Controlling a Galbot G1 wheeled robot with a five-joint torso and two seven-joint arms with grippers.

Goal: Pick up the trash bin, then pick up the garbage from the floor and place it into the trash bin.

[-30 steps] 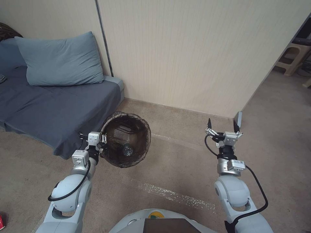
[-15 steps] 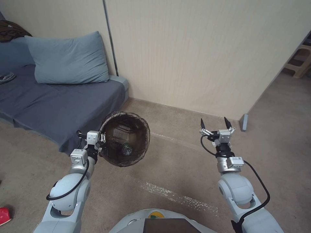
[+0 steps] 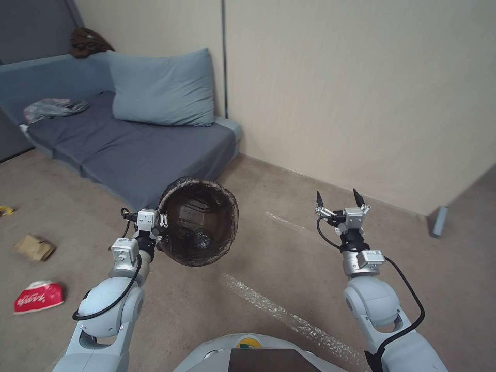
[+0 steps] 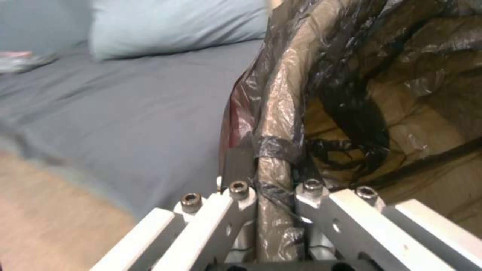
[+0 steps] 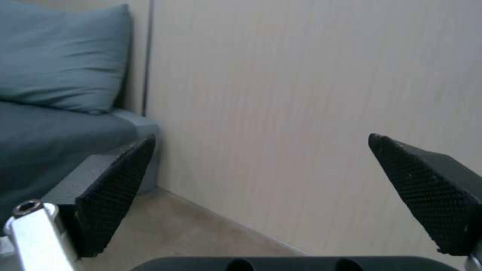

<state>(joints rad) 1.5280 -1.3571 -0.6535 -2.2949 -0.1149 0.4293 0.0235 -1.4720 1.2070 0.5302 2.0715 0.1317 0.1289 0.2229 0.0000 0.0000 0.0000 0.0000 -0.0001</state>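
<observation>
The left gripper [image 3: 164,223] is closed on the rim of the trash bin [image 3: 199,227] and holds the bin off the carpeted floor [image 3: 268,248], tilted so that its opening faces the head camera. In the left wrist view, the left gripper [image 4: 273,188] has one finger on each side of the bag-covered rim of the trash bin [image 4: 281,98], clamping rim and liner together. The dark brown liner bag [image 3: 227,227] is folded over the rim. A clear bottle [image 3: 202,239] lies inside the bin, near its bottom.

The right gripper [image 3: 339,198] is held in the air above the floor, well to the right of the bin, with its fingers spread wide apart and nothing between them. In the right wrist view, the right gripper [image 5: 261,188] shows two black textured fingertips [image 5: 118,192] wide apart, with the beige wall [image 5: 301,94] behind them.

Garbage on the floor, left of the robot:
- A red-and-white packet [image 3: 39,298] lies nearest the left arm.
- A brown paper bag [image 3: 34,247] lies beyond it.
- A yellow wrapper [image 3: 6,210] lies at the left edge of the view.

A blue-grey sofa [image 3: 129,150] with a blue cushion [image 3: 160,88] stands against the wall behind the bin. A grey plastic bag [image 3: 51,108] lies on the sofa seat.
</observation>
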